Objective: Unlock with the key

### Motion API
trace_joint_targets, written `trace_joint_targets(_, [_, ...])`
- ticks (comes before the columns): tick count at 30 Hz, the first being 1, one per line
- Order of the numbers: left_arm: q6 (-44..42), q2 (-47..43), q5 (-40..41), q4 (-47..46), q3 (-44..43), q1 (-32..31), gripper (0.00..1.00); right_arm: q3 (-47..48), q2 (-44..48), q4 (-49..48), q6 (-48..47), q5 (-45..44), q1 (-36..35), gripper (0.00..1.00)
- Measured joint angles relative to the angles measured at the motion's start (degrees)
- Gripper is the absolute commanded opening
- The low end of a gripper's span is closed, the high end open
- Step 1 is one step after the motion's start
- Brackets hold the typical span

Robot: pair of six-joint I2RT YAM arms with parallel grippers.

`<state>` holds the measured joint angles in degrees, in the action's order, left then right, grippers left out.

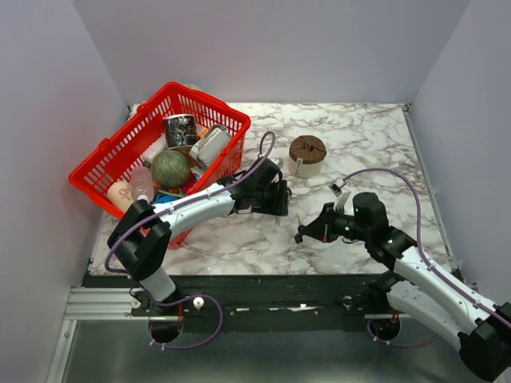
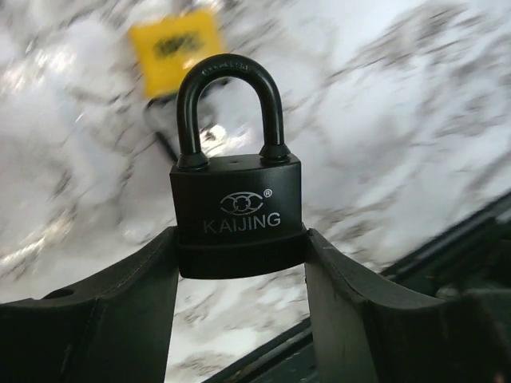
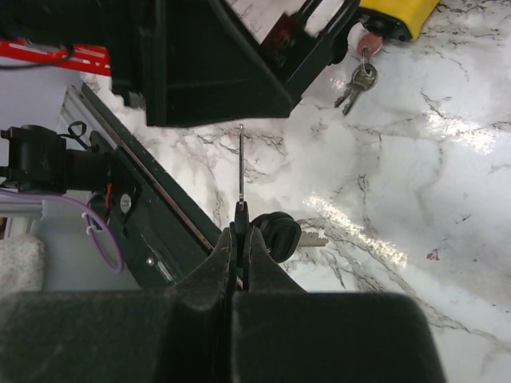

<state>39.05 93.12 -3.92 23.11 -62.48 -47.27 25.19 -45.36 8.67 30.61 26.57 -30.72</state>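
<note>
The key and black padlock, held apart over the marble table.
Right gripper, jaws fully closed, pinches the key (blade outward) right of the black padlock; left gripper, half spread, clamps its body. Bare marble separates them, front edge near.
</note>
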Motion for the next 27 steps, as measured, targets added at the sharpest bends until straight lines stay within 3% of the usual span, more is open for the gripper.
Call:
trace_joint_targets(5, [1.46, -0.85, -5.2, -7.56, -5.09, 2.01, 0.0, 0.5, 2.21, 1.38, 1.97, -2.12, -2.49, 0.01])
trace_joint_targets(11, [6.1, -6.64, -6.58, -16.09, 0.2, 3.78, 0.0, 1.62, -1.33, 1.18, 4.37, -5.22, -4.81, 0.01])
trace_joint_targets(19, [7.74, -8.13, -7.78, -17.0, 3.17, 3.67, 0.0, 7.37, -10.43, -1.22, 5.97, -8.81, -5.33, 0.01])
trace_joint_targets(27, [7.76, -8.02, -8.39, -17.09, 3.17, 3.69, 0.0, 9.25, -13.81, -3.08, 6.45, -8.98, -5.66, 0.01])
